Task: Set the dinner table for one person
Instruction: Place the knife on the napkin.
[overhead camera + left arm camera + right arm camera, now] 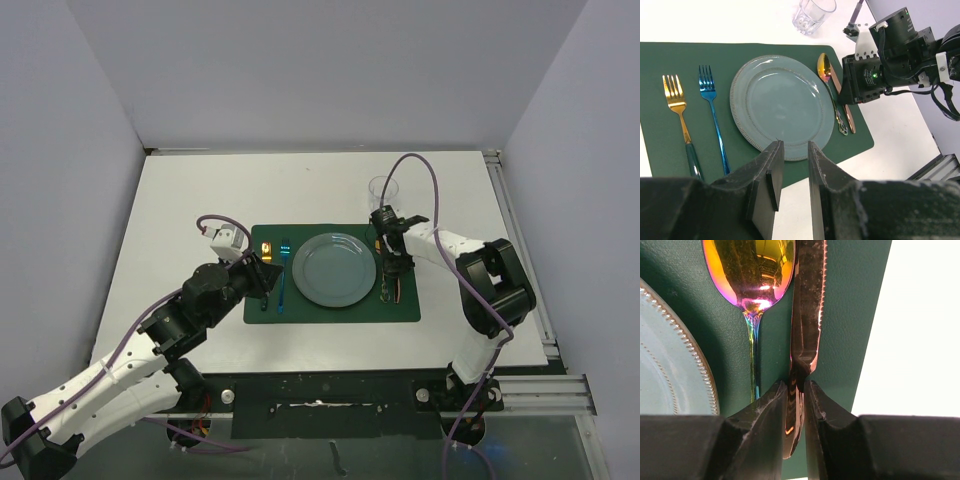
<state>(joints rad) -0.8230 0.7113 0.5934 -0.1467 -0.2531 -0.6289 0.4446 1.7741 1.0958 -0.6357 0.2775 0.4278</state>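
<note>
The right pincer point(796, 389) is slightly open around the handle of a copper knife point(808, 315) that lies flat on a green placemat point(850, 315), with a rainbow spoon point(752, 270) just beside its fingers. The left pincer point(792, 146) hangs slightly parted and empty, and a blue-grey plate point(782, 107) lies just ahead of its tips. The white dinner table point(200, 190) lies beneath both.

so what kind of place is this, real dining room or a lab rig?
Probably a lab robot cell: bare white walls box in a white table with a metal rail edge, and one staged place setting sits on a green placemat.
</note>
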